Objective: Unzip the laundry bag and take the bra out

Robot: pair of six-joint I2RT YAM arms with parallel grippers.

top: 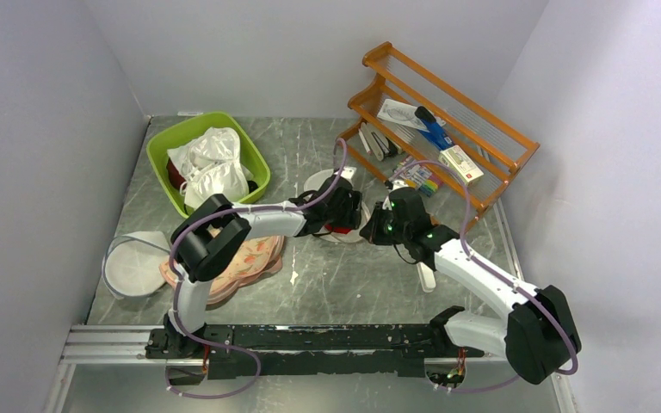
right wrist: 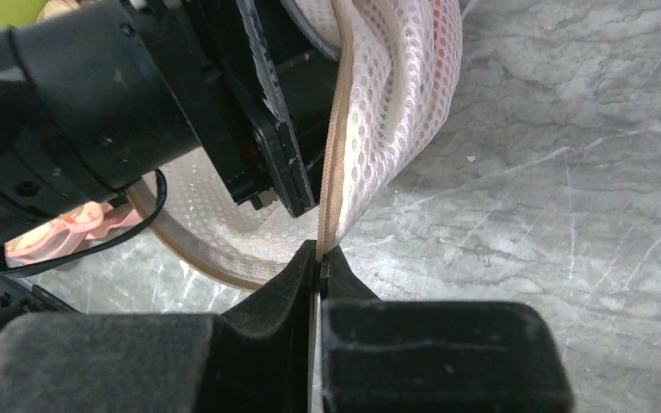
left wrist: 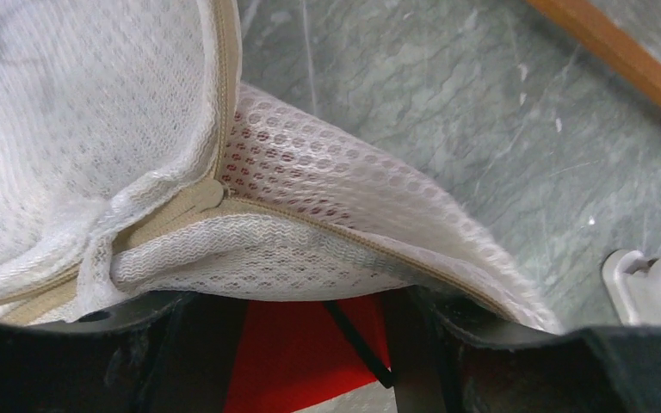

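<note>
- Top external view: the left pincer point(top: 349, 211) and the right pincer point(top: 375, 227) meet almost tip to tip at mid-desk. The laundry bag point(top: 320, 182) is bunched between and under them, and its white mesh shows just beyond the left pincer.
- Right pincer: its jaws are pressed fully together on the bag's beige zipper edge, and the tape rises straight out of its tips. One black finger of the left pincer stands just left of that tape, close beside it.
- Left pincer: its jaws stand apart. The bag's mesh rim and zipper seam lie across just ahead of the gap, and nothing looks pinched there.
- The bra point(left wrist: 301, 353) shows bright red with a thin black strap in that gap, directly under the lifted mesh edge. Red also shows through the mesh holes just ahead.
- Open room: bare marbled desk point(top: 353, 284) lies to the right of the right pincer and on the near side of both, towards the arm bases.
- Crowded sides: a wooden rack point(top: 482, 129) stands near, beyond the right pincer. A green basin point(top: 157, 151) sits beyond and left of the left pincer. Peach pads point(top: 254, 258) lie under the left arm, and a plain white round bag point(top: 133, 267) lies further left, near the desk's left edge.
- A white plastic piece point(left wrist: 654, 288) lies on the desk off to the left pincer's right, clear of the bag.
</note>
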